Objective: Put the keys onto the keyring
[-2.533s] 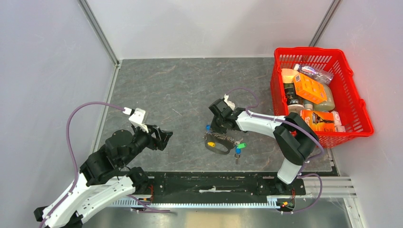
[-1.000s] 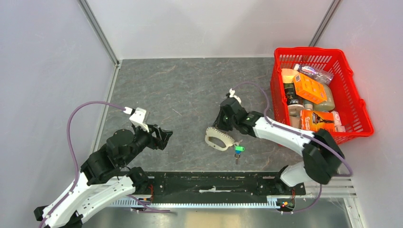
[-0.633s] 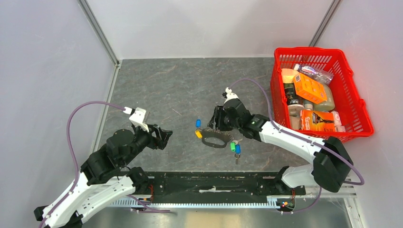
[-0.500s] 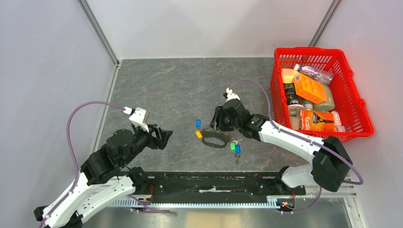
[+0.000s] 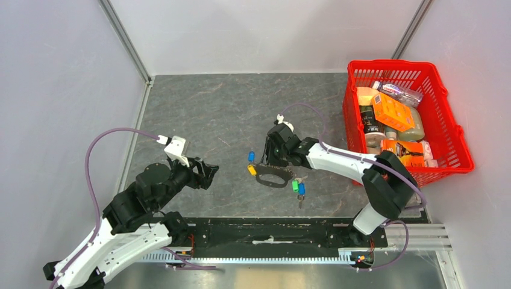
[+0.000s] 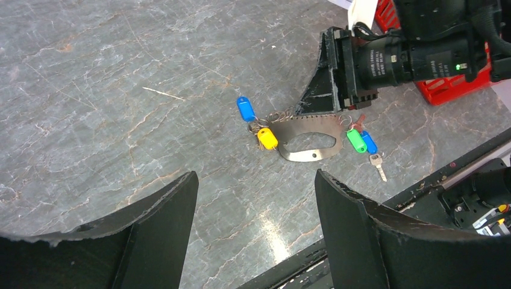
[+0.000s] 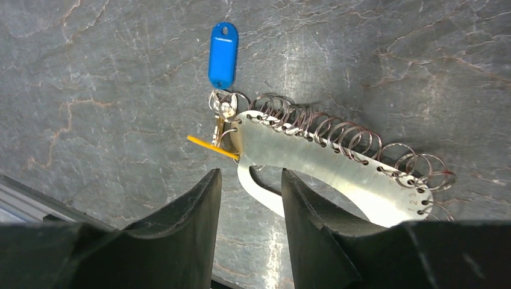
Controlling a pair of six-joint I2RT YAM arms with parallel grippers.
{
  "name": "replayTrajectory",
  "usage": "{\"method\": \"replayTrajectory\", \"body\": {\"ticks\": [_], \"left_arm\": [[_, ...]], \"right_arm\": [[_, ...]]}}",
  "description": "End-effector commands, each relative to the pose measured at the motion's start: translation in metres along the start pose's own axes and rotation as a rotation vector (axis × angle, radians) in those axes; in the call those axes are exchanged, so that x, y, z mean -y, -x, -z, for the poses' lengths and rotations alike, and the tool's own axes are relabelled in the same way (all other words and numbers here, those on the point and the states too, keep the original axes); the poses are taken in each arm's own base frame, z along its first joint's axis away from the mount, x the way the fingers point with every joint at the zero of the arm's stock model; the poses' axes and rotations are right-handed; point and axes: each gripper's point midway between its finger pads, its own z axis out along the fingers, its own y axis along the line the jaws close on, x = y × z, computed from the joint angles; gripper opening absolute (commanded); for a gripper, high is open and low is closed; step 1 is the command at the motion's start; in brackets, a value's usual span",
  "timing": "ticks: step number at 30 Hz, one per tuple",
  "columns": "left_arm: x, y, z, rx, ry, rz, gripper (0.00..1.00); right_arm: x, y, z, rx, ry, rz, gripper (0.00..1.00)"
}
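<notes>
The keyring point(image 5: 275, 179) is a flat silver plate with a row of wire rings, lying on the grey table. It also shows in the left wrist view point(image 6: 307, 138) and the right wrist view point(image 7: 313, 159). A blue tag point(image 7: 222, 55) and a yellow tag point(image 5: 252, 170) sit at its left end with small silver keys point(image 7: 222, 114). A green tag point(image 5: 295, 186), a second blue tag point(image 5: 301, 189) and a loose-looking silver key point(image 6: 378, 167) lie at its right end. My right gripper point(image 5: 272, 161) hovers just over the plate, narrowly open and empty. My left gripper point(image 5: 208, 173) is open and empty, well left of it.
A red basket point(image 5: 449, 141) full of bottles and packets stands at the right. A black rail point(image 5: 271, 232) runs along the near table edge. Grey walls close the left, back and right sides.
One second ago my right gripper had the keyring tipped over; it now lies flat with the tags spread. In the last half second the right wrist shifted slightly left. The left arm has not moved.
</notes>
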Motion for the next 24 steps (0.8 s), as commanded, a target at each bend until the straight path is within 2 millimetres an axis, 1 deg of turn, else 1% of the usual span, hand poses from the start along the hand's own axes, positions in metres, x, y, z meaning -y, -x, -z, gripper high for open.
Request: {"method": "replayTrajectory", "body": {"ticks": [1,11,19,24], "left_arm": [[-0.002,0.000,-0.002,-0.002,0.006,-0.030,0.78],[-0.002,0.001,-0.001,0.002,0.006,-0.030,0.78],[-0.002,0.001,-0.001,0.003,0.004,-0.030,0.78],[-0.001,0.002,0.000,0.006,0.000,-0.029,0.78]], "right_arm": [[-0.020,0.019,-0.007,0.033,0.038,-0.090,0.48],[-0.025,0.025,-0.029,0.015,0.037,-0.175,0.45],[-0.019,0.021,-0.046,-0.012,0.024,-0.213,0.44],[-0.013,0.018,-0.049,-0.013,0.017,-0.228,0.43]]}}
